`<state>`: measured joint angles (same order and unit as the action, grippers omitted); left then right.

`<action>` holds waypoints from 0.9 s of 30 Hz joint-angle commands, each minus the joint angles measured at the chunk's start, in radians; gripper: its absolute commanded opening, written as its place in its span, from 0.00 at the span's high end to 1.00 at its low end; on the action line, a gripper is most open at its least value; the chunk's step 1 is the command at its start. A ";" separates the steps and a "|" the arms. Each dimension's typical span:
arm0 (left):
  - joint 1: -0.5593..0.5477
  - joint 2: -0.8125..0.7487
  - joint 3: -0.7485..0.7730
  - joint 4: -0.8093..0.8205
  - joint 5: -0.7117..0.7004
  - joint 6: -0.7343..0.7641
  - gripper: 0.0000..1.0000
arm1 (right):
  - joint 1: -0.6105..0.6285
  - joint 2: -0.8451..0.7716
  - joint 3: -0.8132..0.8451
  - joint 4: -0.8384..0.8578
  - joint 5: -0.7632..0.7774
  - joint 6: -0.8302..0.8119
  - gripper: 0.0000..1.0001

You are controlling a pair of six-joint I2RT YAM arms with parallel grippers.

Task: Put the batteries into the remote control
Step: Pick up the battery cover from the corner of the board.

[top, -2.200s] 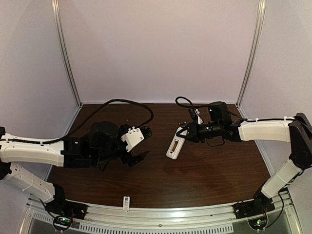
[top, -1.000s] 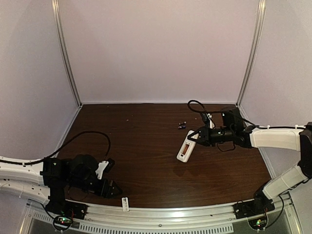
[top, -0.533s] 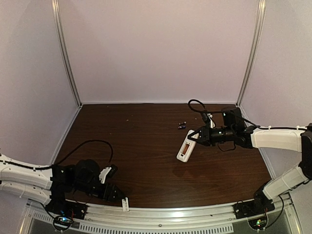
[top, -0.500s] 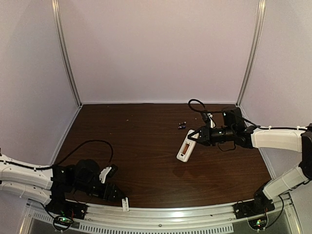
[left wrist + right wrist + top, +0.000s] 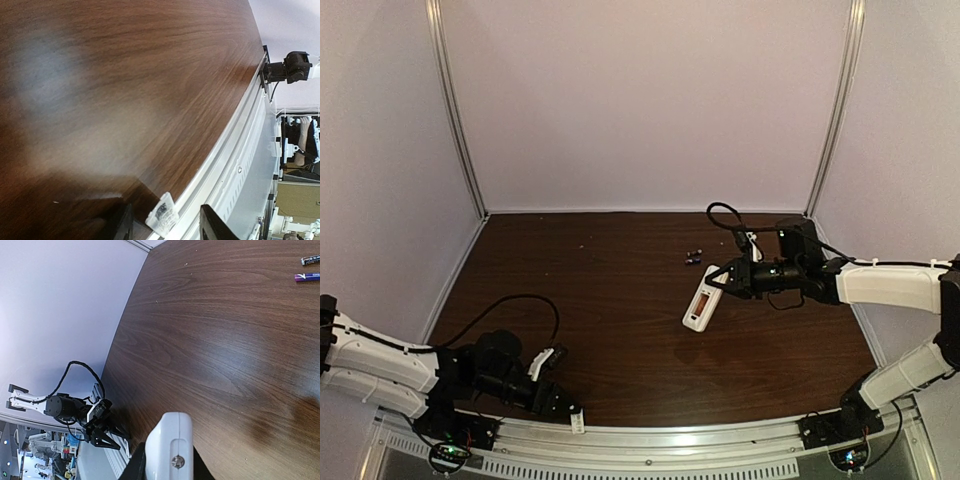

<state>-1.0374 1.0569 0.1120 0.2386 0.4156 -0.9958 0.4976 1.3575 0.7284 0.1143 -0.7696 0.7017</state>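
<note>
Narrowing left claw [image 5: 570, 410], newly at near edge, jaws apart astride white plastic piece [image 5: 578, 420]; right claw [image 5: 728, 280] clamping remote control [image 5: 699, 300]; no batteries [image 5: 694, 258] loaded yet

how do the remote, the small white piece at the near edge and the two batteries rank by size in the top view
1. remote control
2. small white piece, nearer the camera, so unsure
3. batteries, both tiny and alike
</note>
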 commanded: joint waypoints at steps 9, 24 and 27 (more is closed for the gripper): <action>0.005 0.089 -0.046 0.196 0.061 0.004 0.78 | -0.007 -0.005 0.027 -0.014 -0.008 -0.020 1.00; 0.004 -0.026 0.084 0.059 0.081 0.058 1.00 | -0.005 0.015 0.040 -0.010 -0.019 -0.030 1.00; 0.006 -0.011 0.125 0.041 0.087 0.074 1.00 | -0.005 0.018 0.042 -0.010 -0.022 -0.033 1.00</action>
<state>-1.0386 1.0550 0.1390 0.2043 0.4877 -0.9478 0.4976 1.3655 0.7376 0.0998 -0.7765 0.6834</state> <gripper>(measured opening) 0.017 0.212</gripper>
